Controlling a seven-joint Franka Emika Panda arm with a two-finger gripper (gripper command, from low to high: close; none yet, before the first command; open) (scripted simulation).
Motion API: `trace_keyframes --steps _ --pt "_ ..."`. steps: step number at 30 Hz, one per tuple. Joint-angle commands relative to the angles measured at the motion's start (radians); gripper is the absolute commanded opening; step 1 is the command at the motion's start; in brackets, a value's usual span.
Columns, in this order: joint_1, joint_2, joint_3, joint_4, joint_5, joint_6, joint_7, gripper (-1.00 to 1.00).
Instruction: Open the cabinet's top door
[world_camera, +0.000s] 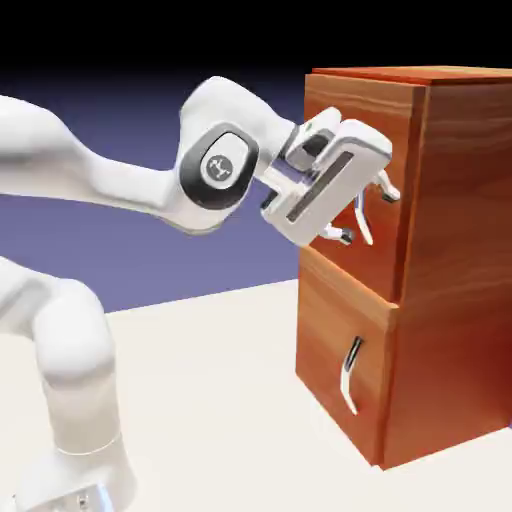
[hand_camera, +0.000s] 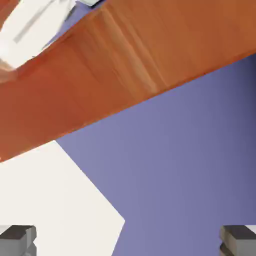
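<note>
- The off-white worktop (world_camera: 220, 370) ran under a blue-violet backdrop (world_camera: 120, 240); the tall reddish-brown wood-grain cabinet (world_camera: 455, 270) stood at its right
- The white arm's pincer (world_camera: 365, 210) hung spread apart before the top door (world_camera: 350, 255), hiding most of its bent handle (world_camera: 362, 228); contact unclear

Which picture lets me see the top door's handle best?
The exterior view. There the handle stands out on the top door, partly behind the end effector, which sits around it with fingers spread. The hand view shows only a slanted band of the cabinet's wood, plus table and backdrop, no handle.
</note>
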Motion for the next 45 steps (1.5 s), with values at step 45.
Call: trace_keyframes --steps 45 --pt "0.480 -0.190 -0.330 0.046 -1.869 0.372 -0.359 0.00"
